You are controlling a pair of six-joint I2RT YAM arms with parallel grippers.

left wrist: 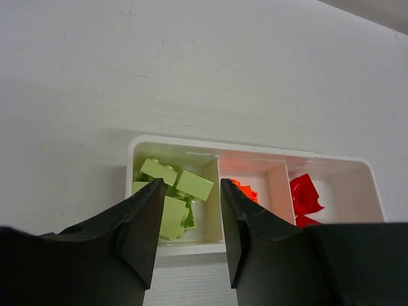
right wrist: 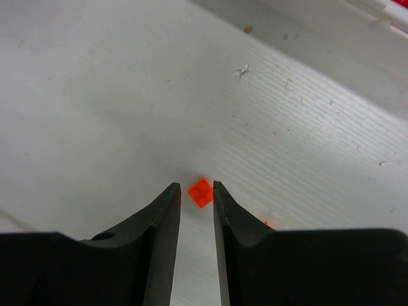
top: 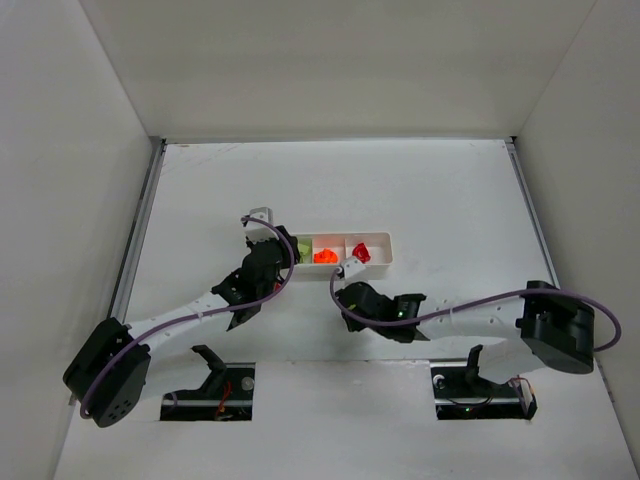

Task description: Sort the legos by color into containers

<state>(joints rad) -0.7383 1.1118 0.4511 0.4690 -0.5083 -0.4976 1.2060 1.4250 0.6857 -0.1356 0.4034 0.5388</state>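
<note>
On the white table [top: 420, 190], the three-compartment tray [left wrist: 255, 155] lies just ahead of the left hand [left wrist: 189, 220]. Its fingers stand moderately apart, holding nothing, over the pale yellow-green legos [left wrist: 167, 182]. The orange legos [left wrist: 245, 190] and red legos [left wrist: 305, 194] sit in compartments to its right. The right hand [right wrist: 196, 188] is narrowed, gripping nothing, with a lone orange lego [right wrist: 201, 192] just beyond its fingertips

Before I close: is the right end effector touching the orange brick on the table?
Cannot tell. Right wrist view: the orange brick sits between the right end effector's tips; no clear gap or contact shows.
</note>
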